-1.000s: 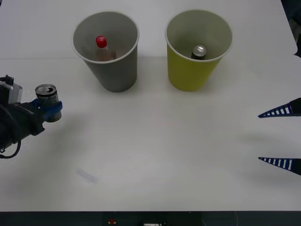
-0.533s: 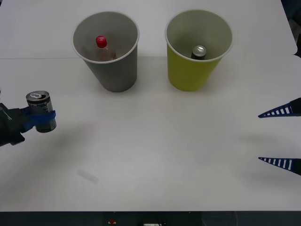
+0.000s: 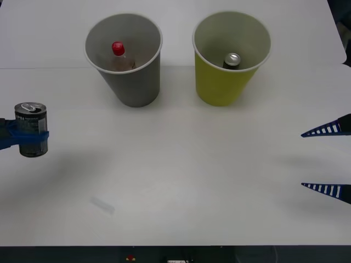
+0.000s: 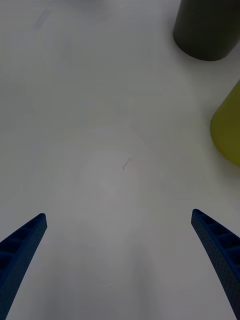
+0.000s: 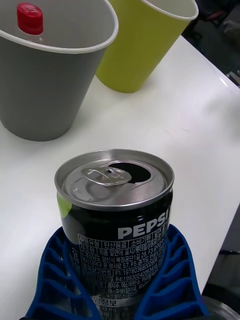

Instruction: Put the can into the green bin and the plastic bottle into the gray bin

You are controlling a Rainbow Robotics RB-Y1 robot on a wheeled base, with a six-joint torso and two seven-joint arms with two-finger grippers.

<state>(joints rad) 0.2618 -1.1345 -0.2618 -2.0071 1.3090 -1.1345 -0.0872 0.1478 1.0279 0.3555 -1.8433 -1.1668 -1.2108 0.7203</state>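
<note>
While left gripper (image 3: 24,137) clamps ribbed blue fingers (image 5: 165,280) round upright black can (image 3: 31,129) at far left, we note plastic bottle (image 3: 119,56) inside tapered gray bin (image 3: 131,82), second can (image 3: 231,60) inside green bin (image 3: 219,85); right gripper (image 3: 327,160) spread wide, holding nothing.

A white table (image 3: 181,164) carries the gray bin (image 3: 131,82) beside the green bin (image 3: 222,82)
</note>
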